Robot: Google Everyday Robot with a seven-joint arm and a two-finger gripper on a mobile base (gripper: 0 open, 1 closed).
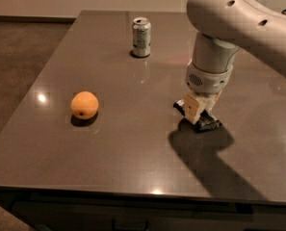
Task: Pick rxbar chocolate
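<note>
The jaws hang at the end of a white arm that comes in from the upper right, pointing straight down over the right part of the grey tabletop. Their tan tips are right down at the surface, set over the middle of the chocolate bar. Whether they are apart or pressed against the wrapper cannot be told from this angle.

The bar is a flat, dark strip lying on the tabletop directly under the jaws. It runs on a slant, and only its two ends show. One end sticks out just to the upper left of the jaws and the other just to the lower right, toward the camera. The middle of the bar is hidden behind the tan tips.

A round white wrist sits just above the jaws. A dark shadow spreads from beneath them toward the near edge of the tabletop.

An orange rests well apart from the jaws, far to their left as the camera sees it and at about the same depth on the tabletop. A silver drink can stands upright beyond the jaws and to their left, toward the far edge, well apart from both the bar and the orange. Past the left edge of the tabletop lies a brown floor.
</note>
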